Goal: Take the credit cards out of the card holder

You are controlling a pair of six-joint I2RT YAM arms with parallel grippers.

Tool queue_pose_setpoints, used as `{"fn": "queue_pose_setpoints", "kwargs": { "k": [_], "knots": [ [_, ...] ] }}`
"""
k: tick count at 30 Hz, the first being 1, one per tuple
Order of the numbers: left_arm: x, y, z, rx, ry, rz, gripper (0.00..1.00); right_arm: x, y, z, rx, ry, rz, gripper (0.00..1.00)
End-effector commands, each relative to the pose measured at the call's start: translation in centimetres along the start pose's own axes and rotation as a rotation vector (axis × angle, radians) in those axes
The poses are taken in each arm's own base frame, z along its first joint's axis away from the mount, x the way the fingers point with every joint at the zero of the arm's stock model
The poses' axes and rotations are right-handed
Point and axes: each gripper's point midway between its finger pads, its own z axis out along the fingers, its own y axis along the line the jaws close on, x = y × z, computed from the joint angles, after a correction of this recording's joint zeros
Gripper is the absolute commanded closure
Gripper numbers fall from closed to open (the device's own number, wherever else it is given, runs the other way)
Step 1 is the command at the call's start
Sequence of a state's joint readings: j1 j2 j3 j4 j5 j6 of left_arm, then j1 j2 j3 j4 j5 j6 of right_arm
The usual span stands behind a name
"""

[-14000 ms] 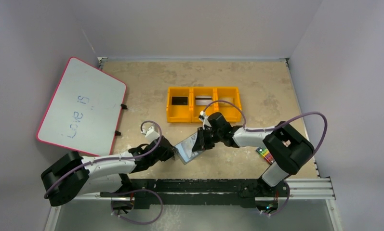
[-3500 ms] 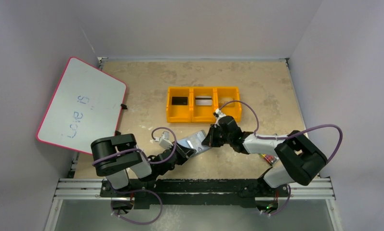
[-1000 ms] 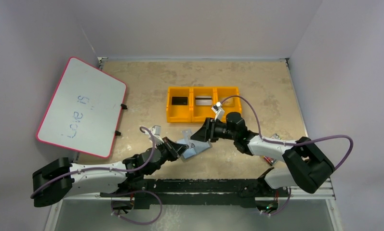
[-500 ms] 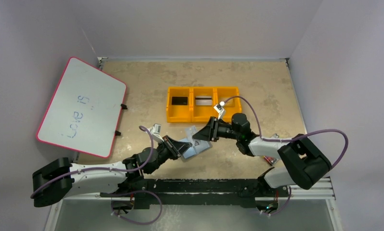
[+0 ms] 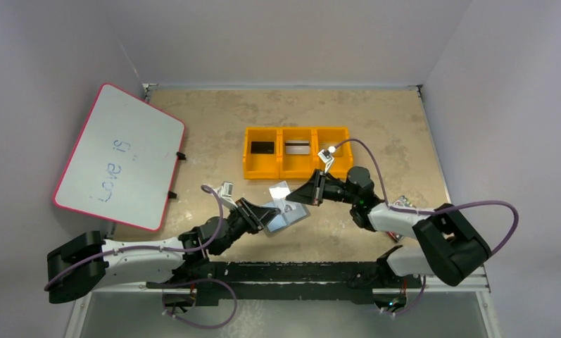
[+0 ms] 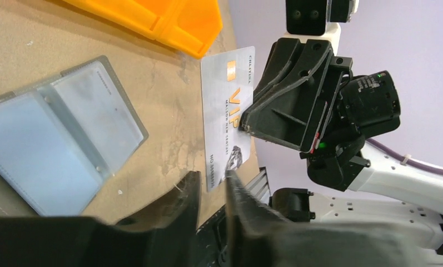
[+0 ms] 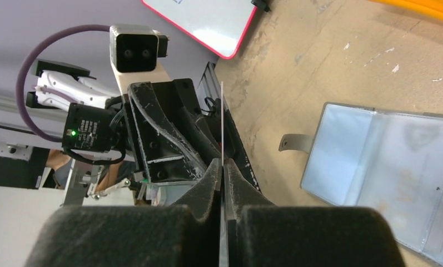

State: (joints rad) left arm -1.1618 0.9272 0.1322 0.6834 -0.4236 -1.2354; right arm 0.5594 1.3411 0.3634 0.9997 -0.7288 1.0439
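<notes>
A silver-white credit card [image 6: 227, 114] printed "VIP" stands on edge above the table. My right gripper [image 7: 223, 167] is shut on it; in the right wrist view the card [image 7: 222, 122] shows as a thin line. The left gripper [image 6: 212, 186] sits at the card's lower end, open by a narrow gap with the card's corner in it. From above, the card [image 5: 281, 193] hangs between the right gripper [image 5: 307, 193] and the left gripper [image 5: 267, 211]. The card holder [image 5: 288, 218] lies open and flat, its pale blue-grey pockets [image 6: 58, 139] up. Its snap tab [image 7: 294, 142] sticks out.
A yellow three-part tray [image 5: 297, 169] stands behind the grippers, with a black card [image 5: 262, 147] in its left bin and a striped silver card [image 5: 298, 147] in the middle one. A pink-edged whiteboard [image 5: 119, 155] leans at the far left. The right arm's cable arcs over the tray's right bin.
The right gripper has closed onto the silver card. The left gripper's jaws have parted a little around it. The right wrist has risen, and the card stands more upright.
</notes>
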Motion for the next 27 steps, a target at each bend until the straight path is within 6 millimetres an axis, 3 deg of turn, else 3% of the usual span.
{"fn": "queue_pose_setpoints", "kwargs": {
  "k": [1, 3, 7, 11, 14, 17, 22, 27],
  "knots": [
    [-1.1, -0.8, -0.3, 0.035, -0.051, -0.033, 0.69, -1.2, 1.5, -0.3, -0.033, -0.031, -0.067, 1.0],
    [-1.3, -0.3, -0.5, 0.022, -0.064, -0.037, 0.57, -1.4, 1.3, -0.3, -0.011, -0.038, -0.078, 1.0],
    [-1.8, 1.5, -0.7, -0.073, -0.087, -0.013, 0.5, -3.3, -0.7, -0.5, 0.167, -0.084, -0.159, 1.0],
    [-2.4, 3.2, -0.8, -0.206, -0.104, 0.046, 0.49, -9.3, -2.6, -2.4, 0.482, -0.238, -0.36, 1.0],
    [-2.7, 3.8, -1.0, -0.26, -0.108, 0.079, 0.48, -13.5, -2.8, -4.0, 0.646, -0.269, -0.658, 1.0],
    [-3.0, 3.9, -1.1, -0.291, -0.109, 0.108, 0.48, -15.4, -3.2, -4.1, 0.699, -0.218, -0.919, 1.0],
    [-3.3, 3.9, -1.1, -0.329, -0.098, 0.164, 0.48, -16.3, -3.3, -3.3, 0.673, -0.101, -1.258, 1.0],
    [-3.4, 4.0, -1.3, -0.348, -0.091, 0.189, 0.48, -17.4, -4.9, -2.2, 0.708, -0.009, -1.414, 1.0]
  ]
}}
